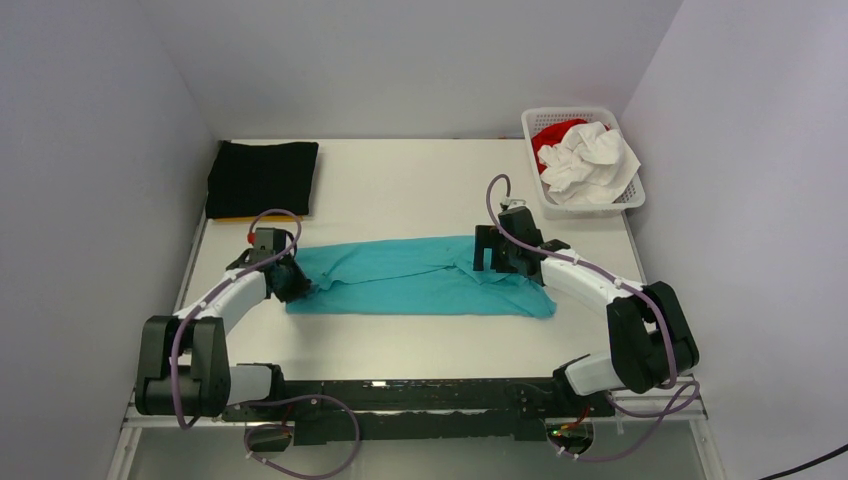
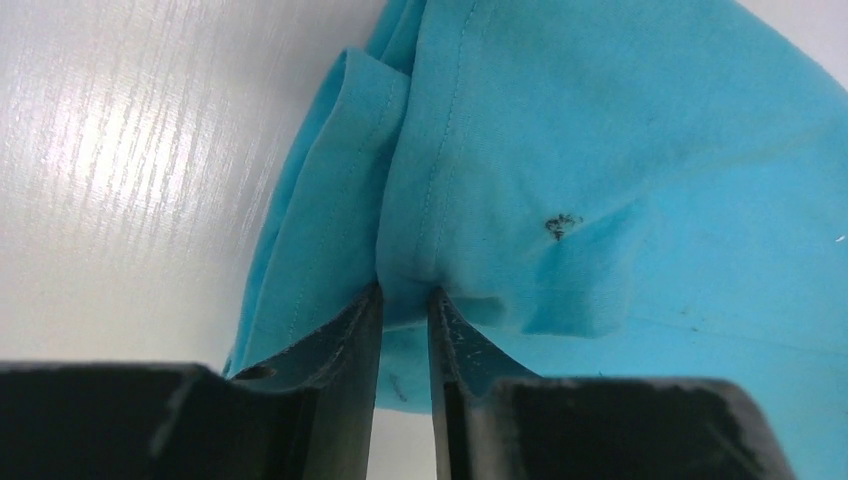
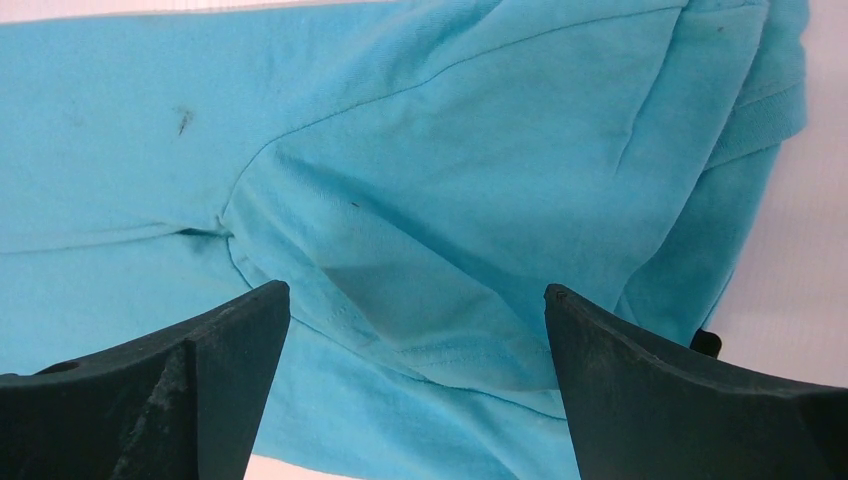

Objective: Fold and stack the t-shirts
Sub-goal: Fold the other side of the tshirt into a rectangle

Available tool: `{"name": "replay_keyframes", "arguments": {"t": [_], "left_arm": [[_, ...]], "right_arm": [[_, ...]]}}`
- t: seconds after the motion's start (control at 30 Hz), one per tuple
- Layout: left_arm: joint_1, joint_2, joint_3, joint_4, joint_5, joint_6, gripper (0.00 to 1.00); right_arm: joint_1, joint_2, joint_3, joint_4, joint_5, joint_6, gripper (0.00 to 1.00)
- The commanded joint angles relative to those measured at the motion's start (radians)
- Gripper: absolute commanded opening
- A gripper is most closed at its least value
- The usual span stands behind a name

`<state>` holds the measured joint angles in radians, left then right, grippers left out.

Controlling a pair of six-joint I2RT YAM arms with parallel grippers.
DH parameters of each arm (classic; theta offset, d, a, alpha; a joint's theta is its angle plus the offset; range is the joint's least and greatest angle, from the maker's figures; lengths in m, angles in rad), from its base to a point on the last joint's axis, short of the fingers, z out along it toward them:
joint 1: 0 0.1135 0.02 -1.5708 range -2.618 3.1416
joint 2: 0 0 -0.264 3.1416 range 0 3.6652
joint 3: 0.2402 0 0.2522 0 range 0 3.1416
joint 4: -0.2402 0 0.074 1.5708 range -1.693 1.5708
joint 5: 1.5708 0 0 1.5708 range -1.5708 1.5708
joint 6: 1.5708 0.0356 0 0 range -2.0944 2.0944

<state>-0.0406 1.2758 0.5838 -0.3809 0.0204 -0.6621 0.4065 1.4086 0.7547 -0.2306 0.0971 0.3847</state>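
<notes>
A turquoise t-shirt lies folded into a long strip across the middle of the table. My left gripper is at its left end, shut on a pinch of the turquoise cloth. My right gripper hovers over the shirt's right part with jaws wide open and empty; turquoise cloth lies between its fingers. A folded black t-shirt lies at the back left on an orange-yellow one. White and red shirts sit crumpled in the basket.
The white lattice basket stands at the back right corner. Grey walls close in the table on three sides. The table's front edge runs just behind the arm bases.
</notes>
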Motion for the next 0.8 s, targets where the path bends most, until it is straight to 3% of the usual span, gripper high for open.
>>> {"name": "replay_keyframes", "arguments": {"t": [0.0, 0.07, 0.1, 0.4, 0.77], "left_arm": [[0.005, 0.013, 0.021, 0.031, -0.002, 0.023, 0.21], [0.005, 0.012, 0.026, 0.022, -0.004, 0.016, 0.02], [0.005, 0.009, 0.03, 0.02, -0.007, 0.018, 0.0], [0.007, -0.059, 0.119, -0.03, -0.098, 0.039, 0.0], [0.098, 0.014, 0.227, -0.056, -0.203, 0.056, 0.0]], "right_arm": [[-0.004, 0.003, 0.029, 0.025, 0.021, -0.012, 1.0], [-0.004, 0.006, 0.029, 0.023, 0.027, -0.012, 1.0], [-0.003, 0.008, 0.029, 0.021, 0.03, -0.011, 1.0], [-0.003, 0.017, 0.018, 0.01, 0.056, -0.01, 1.0], [-0.003, 0.012, 0.007, 0.005, 0.039, -0.019, 1.0]]}}
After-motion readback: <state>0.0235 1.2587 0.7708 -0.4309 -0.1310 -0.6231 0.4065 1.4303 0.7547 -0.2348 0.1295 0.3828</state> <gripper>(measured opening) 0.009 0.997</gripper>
